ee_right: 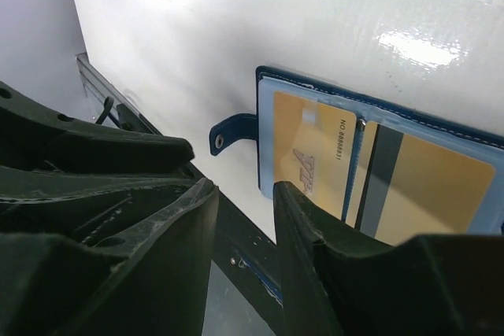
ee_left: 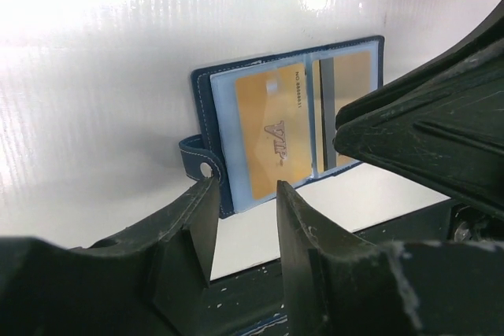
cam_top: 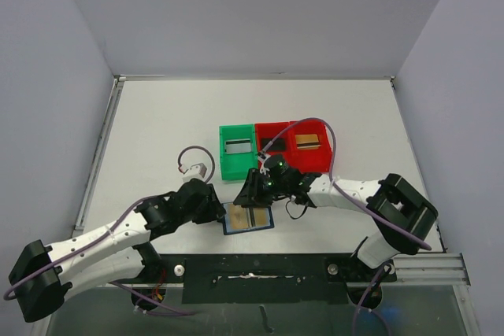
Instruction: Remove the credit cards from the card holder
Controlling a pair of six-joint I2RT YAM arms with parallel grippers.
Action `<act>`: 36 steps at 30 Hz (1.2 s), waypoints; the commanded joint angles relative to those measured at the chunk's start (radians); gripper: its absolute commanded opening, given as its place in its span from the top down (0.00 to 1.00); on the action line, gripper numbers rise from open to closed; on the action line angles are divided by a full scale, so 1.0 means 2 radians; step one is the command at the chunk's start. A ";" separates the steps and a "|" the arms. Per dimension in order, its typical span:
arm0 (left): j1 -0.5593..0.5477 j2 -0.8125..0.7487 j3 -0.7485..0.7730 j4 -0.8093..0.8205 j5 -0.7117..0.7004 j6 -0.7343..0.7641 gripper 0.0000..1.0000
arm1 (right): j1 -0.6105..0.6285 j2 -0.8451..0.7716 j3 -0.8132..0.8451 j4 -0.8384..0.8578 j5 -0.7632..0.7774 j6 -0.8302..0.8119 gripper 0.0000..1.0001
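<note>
The card holder (cam_top: pixel 248 218) lies open and flat near the table's front edge, its dark blue cover framing light blue pockets. Two gold credit cards sit in its pockets: one printed VIP (ee_left: pixel 272 133) (ee_right: pixel 309 155), the other with a dark stripe (ee_left: pixel 340 88) (ee_right: pixel 425 194). My left gripper (cam_top: pixel 218 212) (ee_left: pixel 244 194) is at the holder's strap side, jaws apart with nothing between them. My right gripper (cam_top: pixel 256 192) (ee_right: pixel 240 193) hovers just over the holder's far edge, also open and empty. The holder's snap strap (ee_right: pixel 228 133) sticks out sideways.
A green bin (cam_top: pixel 236 164) and two red bins (cam_top: pixel 273 133) (cam_top: pixel 309 161) stand in a row just behind the holder; a tan card (cam_top: pixel 309 142) shows in the right red one. The small white camera with a looped cable (cam_top: pixel 194 168) is mounted on my left arm.
</note>
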 commanded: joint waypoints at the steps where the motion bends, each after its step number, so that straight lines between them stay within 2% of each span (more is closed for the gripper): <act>1: 0.000 -0.032 0.023 -0.010 -0.029 -0.015 0.64 | 0.003 -0.030 0.015 -0.012 0.020 -0.014 0.64; 9: 0.000 -0.026 0.013 0.099 0.055 0.014 0.59 | 0.003 -0.060 0.001 -0.043 0.076 -0.009 0.57; 12: 0.000 -0.005 0.008 0.144 0.084 0.015 0.58 | 0.002 -0.064 0.000 -0.061 0.092 -0.005 0.57; 17: 0.000 0.034 0.003 0.171 0.115 0.020 0.57 | -0.001 -0.066 -0.004 -0.065 0.095 -0.006 0.58; 27: 0.003 0.078 -0.018 0.158 0.104 0.010 0.56 | 0.003 -0.045 -0.002 -0.054 0.078 -0.009 0.64; 36: 0.005 0.110 -0.018 0.123 0.075 0.015 0.66 | 0.021 0.002 0.014 -0.048 0.069 -0.013 0.66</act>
